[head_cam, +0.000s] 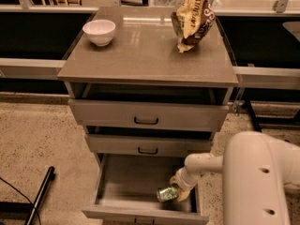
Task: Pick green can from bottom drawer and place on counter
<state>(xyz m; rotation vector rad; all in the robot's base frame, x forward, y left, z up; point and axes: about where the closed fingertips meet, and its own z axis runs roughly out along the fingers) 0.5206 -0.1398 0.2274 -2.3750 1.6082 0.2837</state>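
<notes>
The green can point(167, 193) is held up on its side in the front right of the open bottom drawer point(123, 186). My gripper point(177, 190) is down inside the drawer, right at the can's right side, gripping it and lifting it. The white arm reaches in from the lower right. The counter point(145, 50) is the grey-brown top of the cabinet, above the two shallower drawers.
A white bowl point(99, 32) stands at the counter's back left. A yellow-and-brown chip bag point(193, 18) stands at its back right. The top drawer point(146, 115) and middle drawer point(147, 145) are pulled out a little. A black bar point(40, 195) lies on the floor at left.
</notes>
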